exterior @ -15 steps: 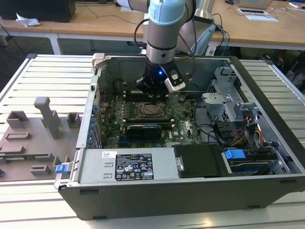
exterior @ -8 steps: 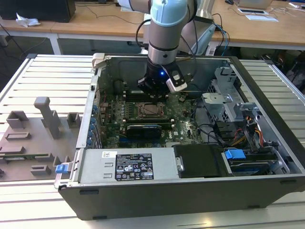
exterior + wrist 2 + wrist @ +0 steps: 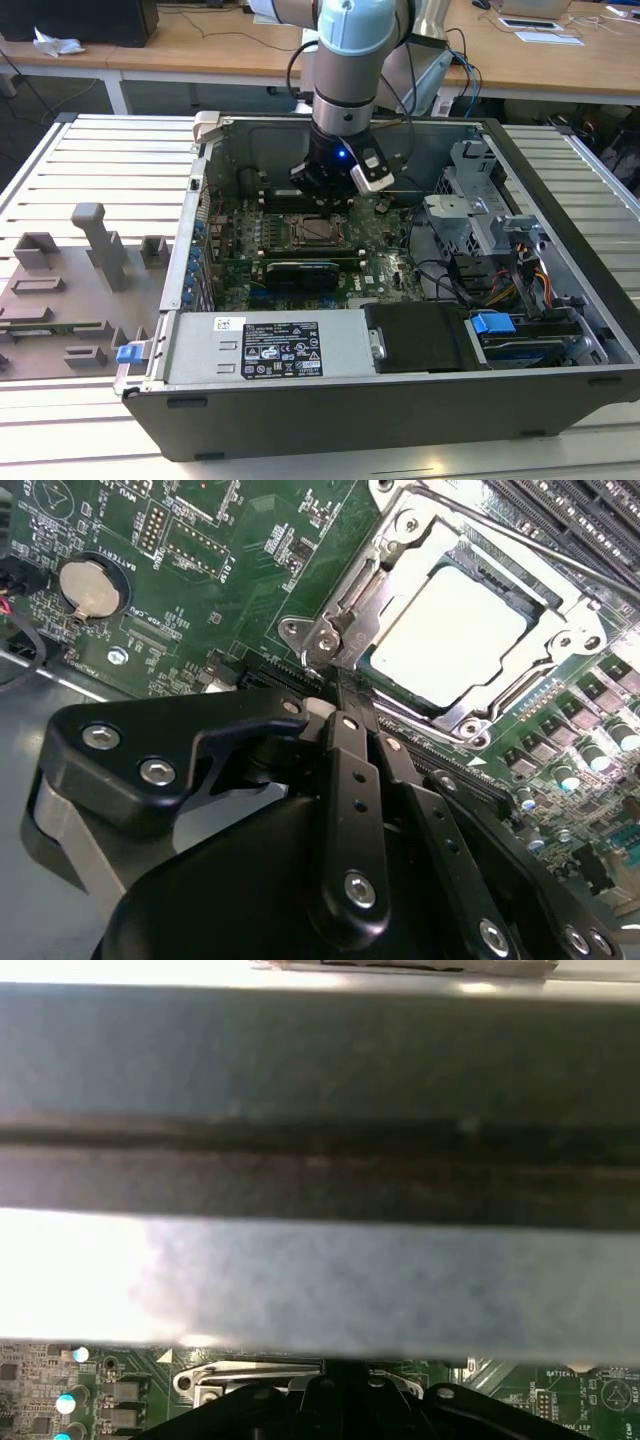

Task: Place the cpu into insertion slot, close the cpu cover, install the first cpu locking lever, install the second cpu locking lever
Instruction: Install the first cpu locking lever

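Silver-grey square metal cpu seated under dark metal frame cpu cover. Black gripper clenched at socket edge, nothing visibly held. Thin springy lever wire likely; hook its end.

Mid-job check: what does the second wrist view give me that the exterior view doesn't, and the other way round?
Second wrist view: the cpu cover lying flat around the seated cpu, and a coin cell on the board. Exterior view: the open computer case, the power-supply box and the arm reaching down into it. Both: the gripper at the socket's edge.
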Controlling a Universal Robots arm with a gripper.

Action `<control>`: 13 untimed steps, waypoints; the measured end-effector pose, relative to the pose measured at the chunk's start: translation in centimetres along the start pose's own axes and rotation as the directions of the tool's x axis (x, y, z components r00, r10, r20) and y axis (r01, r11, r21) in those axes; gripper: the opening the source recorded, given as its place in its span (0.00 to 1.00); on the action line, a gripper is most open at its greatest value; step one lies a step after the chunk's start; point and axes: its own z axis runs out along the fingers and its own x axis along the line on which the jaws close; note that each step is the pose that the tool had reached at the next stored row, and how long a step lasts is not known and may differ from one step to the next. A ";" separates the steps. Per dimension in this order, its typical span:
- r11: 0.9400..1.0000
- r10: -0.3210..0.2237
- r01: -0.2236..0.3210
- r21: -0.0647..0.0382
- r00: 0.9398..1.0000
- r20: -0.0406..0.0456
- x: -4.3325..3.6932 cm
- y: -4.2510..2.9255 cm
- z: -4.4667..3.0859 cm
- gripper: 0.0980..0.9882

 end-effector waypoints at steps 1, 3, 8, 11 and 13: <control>1.000 0.000 0.000 0.004 1.000 0.000 0.03 0.05 -0.68 0.01; 0.998 0.000 0.000 0.068 1.000 0.000 0.21 -0.09 -1.04 0.01; 0.995 0.001 -0.001 0.102 1.000 -0.001 0.36 -1.49 -1.20 0.01; 0.995 0.001 -0.001 0.102 1.000 -0.001 0.44 -2.29 -1.30 0.01; 0.995 0.001 -0.001 0.102 1.000 -0.001 0.44 -2.24 -1.74 0.01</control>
